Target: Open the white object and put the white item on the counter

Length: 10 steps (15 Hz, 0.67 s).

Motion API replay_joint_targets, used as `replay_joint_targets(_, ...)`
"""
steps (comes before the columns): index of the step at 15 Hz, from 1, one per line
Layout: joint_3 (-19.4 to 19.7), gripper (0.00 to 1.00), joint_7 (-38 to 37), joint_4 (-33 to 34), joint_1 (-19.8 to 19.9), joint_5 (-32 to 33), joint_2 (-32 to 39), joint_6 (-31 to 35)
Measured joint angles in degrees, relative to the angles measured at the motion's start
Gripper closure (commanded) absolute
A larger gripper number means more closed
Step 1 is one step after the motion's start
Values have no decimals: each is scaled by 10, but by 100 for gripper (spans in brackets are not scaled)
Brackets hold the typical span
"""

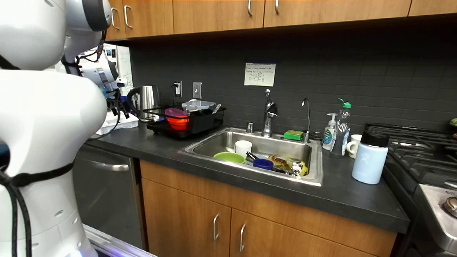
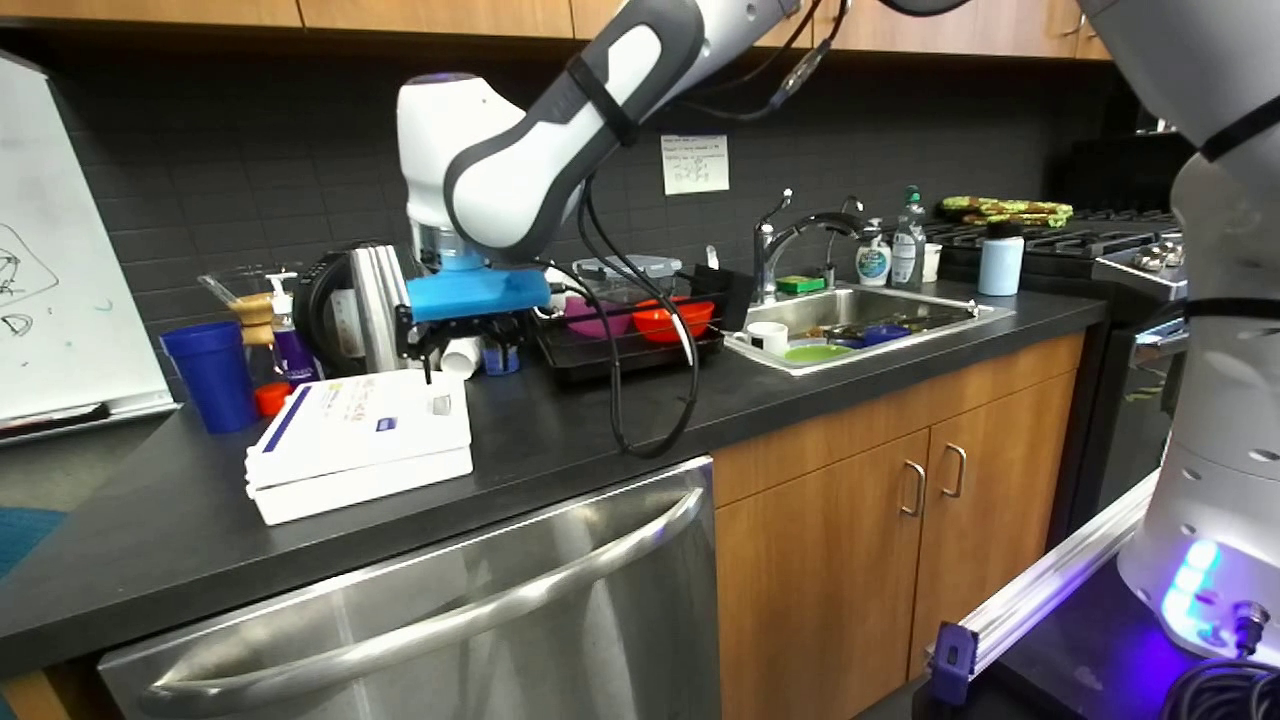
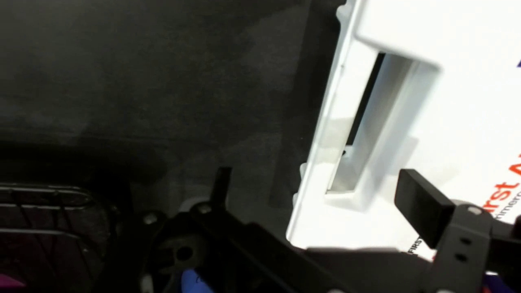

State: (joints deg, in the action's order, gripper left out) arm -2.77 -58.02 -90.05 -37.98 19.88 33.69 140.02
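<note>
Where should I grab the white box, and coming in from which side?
Likely the handle bar along its edge, from straight above. The white box lies flat, and the slot beside the bar should admit one finger, the other closing outside.

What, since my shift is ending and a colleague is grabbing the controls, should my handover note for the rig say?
Gripper: open, holding nothing; in the wrist view its fingers show either side of the edge of the white box, near the handle slot. Contact can't be told.
Box: lid down, lying on the counter.
White item: can't be identified; the box's contents are hidden.
Done: gripper is at the box; nothing opened yet.
Left: lift the lid, then put the white item on the counter.
</note>
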Motion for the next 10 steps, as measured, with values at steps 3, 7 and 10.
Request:
replay_joint_targets(3,7,0,0,0,0,0,3,0)
replay_joint_targets(7,9,0,0,0,0,0,9,0)
replay_joint_targets(10,9,0,0,-1,-2,0,15,0)
